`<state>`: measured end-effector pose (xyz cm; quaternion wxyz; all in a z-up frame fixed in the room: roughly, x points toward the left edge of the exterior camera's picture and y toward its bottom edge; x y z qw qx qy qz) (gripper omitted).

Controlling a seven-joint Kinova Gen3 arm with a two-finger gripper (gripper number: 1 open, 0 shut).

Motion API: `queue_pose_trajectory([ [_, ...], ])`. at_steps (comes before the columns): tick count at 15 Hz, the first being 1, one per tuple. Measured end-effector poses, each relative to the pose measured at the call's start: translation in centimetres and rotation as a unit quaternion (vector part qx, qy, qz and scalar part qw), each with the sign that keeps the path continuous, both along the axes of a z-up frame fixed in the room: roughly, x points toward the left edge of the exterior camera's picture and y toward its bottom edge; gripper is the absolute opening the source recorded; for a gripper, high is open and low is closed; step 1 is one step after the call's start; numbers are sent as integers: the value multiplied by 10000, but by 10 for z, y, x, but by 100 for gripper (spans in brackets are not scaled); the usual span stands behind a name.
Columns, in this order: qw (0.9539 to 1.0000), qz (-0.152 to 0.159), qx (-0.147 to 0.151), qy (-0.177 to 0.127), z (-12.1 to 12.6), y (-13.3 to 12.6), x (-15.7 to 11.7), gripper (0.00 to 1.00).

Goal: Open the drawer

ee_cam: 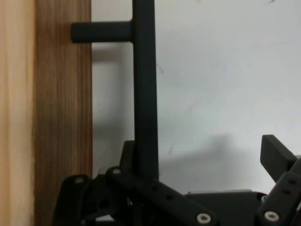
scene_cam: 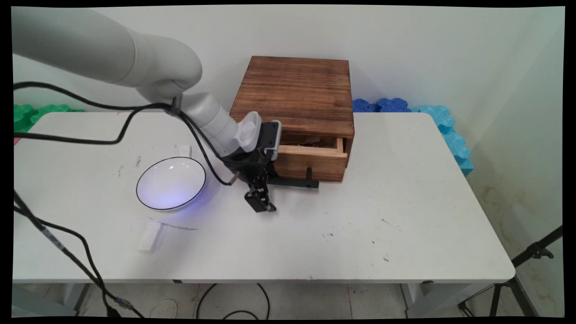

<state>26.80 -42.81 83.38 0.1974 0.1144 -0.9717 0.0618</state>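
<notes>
Beside pincer (scene_cam: 264, 198): drawer handle (scene_cam: 294, 182), wooden box (scene_cam: 299, 99), white bowl (scene_cam: 171, 183) left.

The box (scene_cam: 299, 96) stands at the table's (scene_cam: 405, 216) back, its drawer (scene_cam: 310, 157) partly out, a bowl (scene_cam: 171, 183) to its left

A white table (scene_cam: 405, 234) stands against a plain white wall (scene_cam: 405, 49), tiled floor (scene_cam: 315, 301) beneath.

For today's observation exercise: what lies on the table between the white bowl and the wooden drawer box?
In the main view, the gripper and the arm's black cable stand between the bowl and the wooden drawer box.
</notes>
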Motion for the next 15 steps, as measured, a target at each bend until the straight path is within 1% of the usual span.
queue_pose_trajectory([
  [8, 9999, -107, 42, 39, -5, 21, -23, 100],
  [15, 9998, -156, 118, 49, -6, 39, -28, 100],
])
